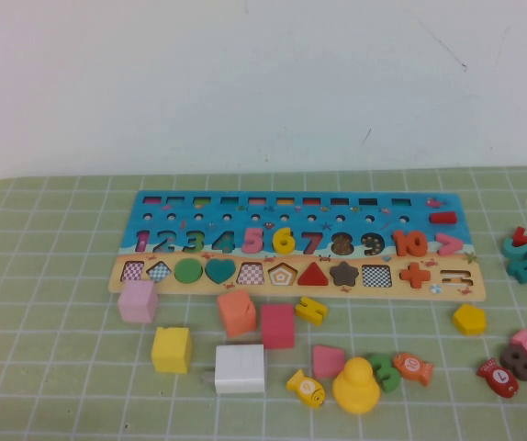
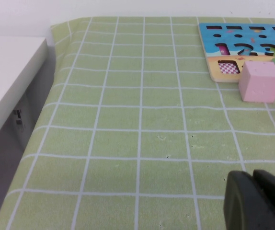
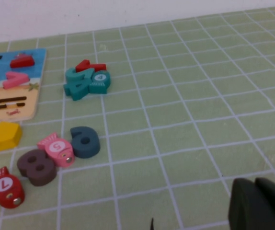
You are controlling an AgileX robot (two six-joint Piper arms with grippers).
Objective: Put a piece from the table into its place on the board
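The board lies across the middle of the table in the high view, blue above and tan below. The yellow "6" piece sits in the board's numeral row, between the pink 5 and the 7. Neither arm shows in the high view. My left gripper is shut on nothing, low over bare cloth to the left of the board's left end. My right gripper is shut and empty too, over bare cloth to the right of the board's right end.
In front of the board stand a pink cube, yellow cube, orange block, white block, another yellow numeral, a yellow duck and a yellow pentagon. Teal numerals, fish and dark numerals lie right.
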